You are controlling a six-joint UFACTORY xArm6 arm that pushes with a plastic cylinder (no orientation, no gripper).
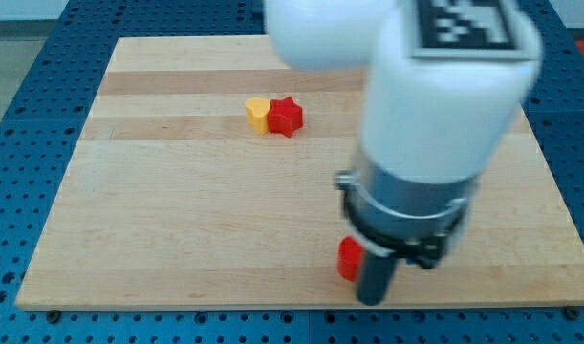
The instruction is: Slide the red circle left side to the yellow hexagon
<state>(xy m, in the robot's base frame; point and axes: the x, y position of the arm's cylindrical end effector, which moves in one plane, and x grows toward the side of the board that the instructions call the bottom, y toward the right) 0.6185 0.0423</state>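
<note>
A red block lies near the board's bottom edge, right of the middle. The arm partly hides it, so I cannot make out its shape. My tip is at the red block's right side and slightly below it, touching or nearly touching it. A yellow block, whose shape is not clear, sits in the upper middle of the board. A red star touches the yellow block's right side. The large white arm body covers the right part of the board.
The wooden board rests on a blue perforated table. The board's bottom edge runs just below my tip.
</note>
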